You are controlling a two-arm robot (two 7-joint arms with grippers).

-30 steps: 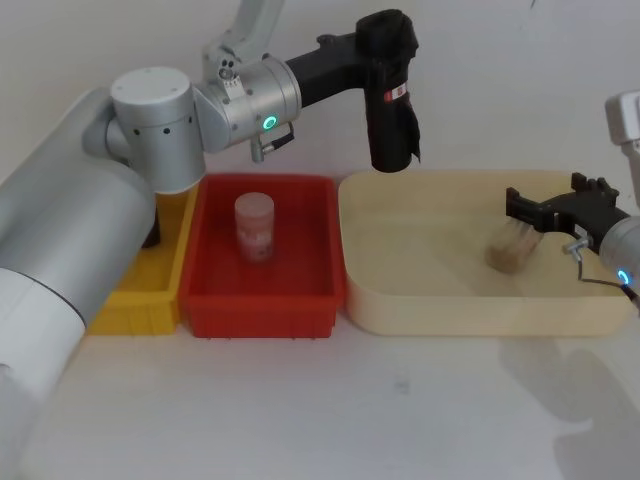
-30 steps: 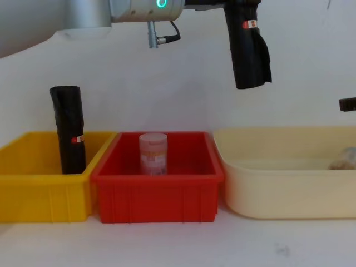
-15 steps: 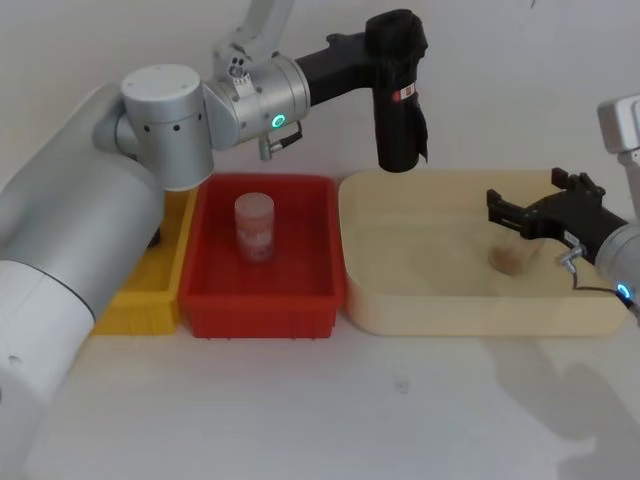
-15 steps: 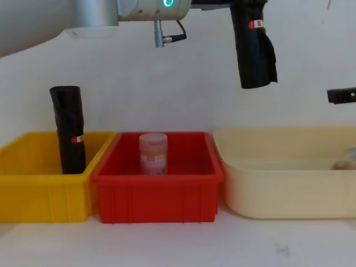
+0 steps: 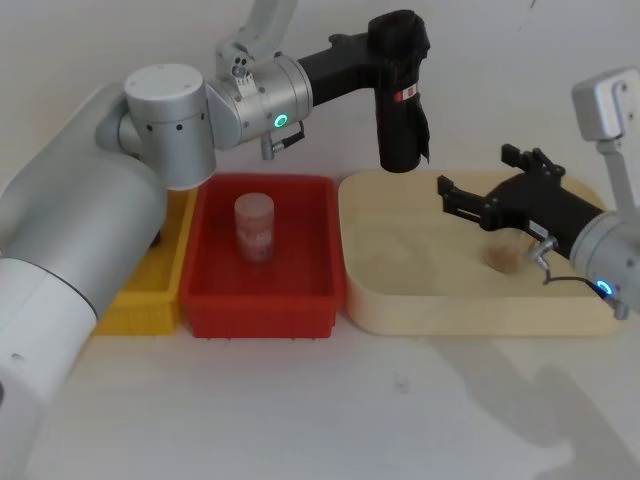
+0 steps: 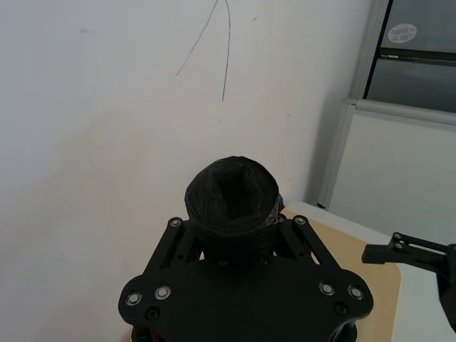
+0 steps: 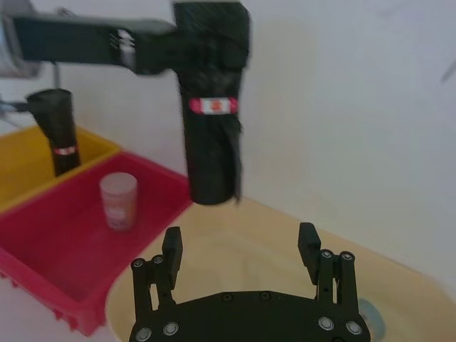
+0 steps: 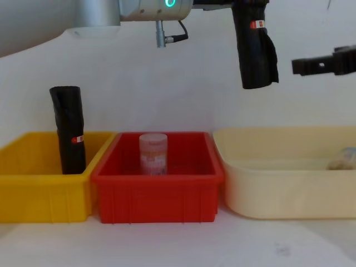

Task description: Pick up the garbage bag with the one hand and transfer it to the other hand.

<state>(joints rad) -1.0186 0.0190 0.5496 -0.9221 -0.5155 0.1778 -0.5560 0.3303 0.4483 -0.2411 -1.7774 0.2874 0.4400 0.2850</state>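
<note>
The left gripper [image 5: 396, 38], on the arm with the teal-green ring, sits in the upper middle of the head view. Its fingers are clamped on the upper end of the rolled black garbage bag [image 5: 401, 110]. The roll hangs upright in the air with a small red-and-white label near its top and a loose flap down one side. In the chest view it is at upper right of centre, well above the left end of the cream tray [image 5: 470, 318] and touching nothing below.

The right gripper [image 5: 478, 175] is at the right of the head view, over the tray. Its two fingers are spread wide and empty, and they point toward the roll. In the chest view it stands at the upper right edge, level with the lower half of the roll and clearly apart from it.

Along the lower part of the frame the bins stand side by side — a yellow bin [image 5: 140, 300] at left holding a second black roll [image 8: 69, 130], upright, then a red bin [image 5: 262, 300] with a translucent jar [image 5: 254, 226] standing in it. A small brownish object [image 5: 504, 257] lies in the tray — too unclear to name.
</note>
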